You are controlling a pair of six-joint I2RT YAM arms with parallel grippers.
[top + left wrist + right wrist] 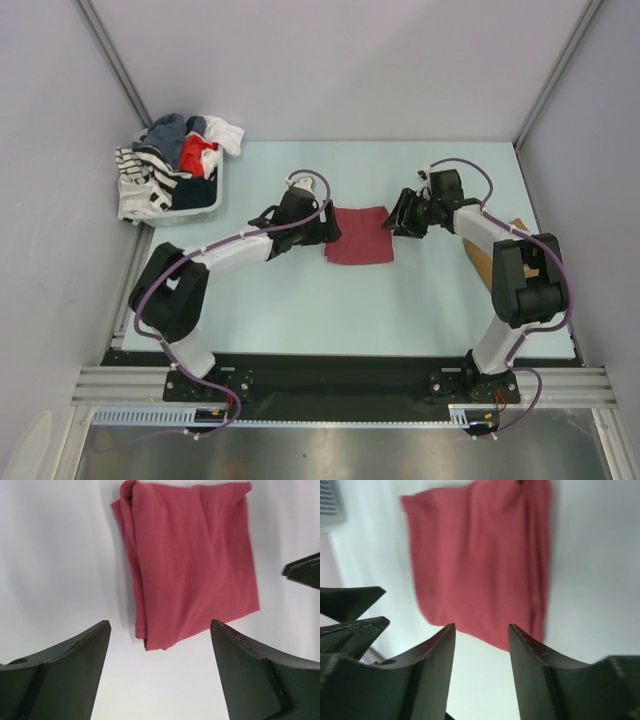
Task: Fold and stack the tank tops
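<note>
- Maroon tank top (358,235) lies folded mid-counter (300,310), between both hands.
- Left hand (323,228) and right hand (400,222): jaws parted, empty.
- Fold looks done, though the right wrist view is blurred; next move is probably to stack it or fetch another from the basket (205,207).

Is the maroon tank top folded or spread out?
Folded. The maroon tank top lies as a compact rectangle; the left wrist view shows stacked layers along one edge.

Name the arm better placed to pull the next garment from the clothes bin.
Left. The bin sits at the far-left corner, nearer the left claw, which is open and empty. The right claw lies beyond the folded maroon top.
</note>
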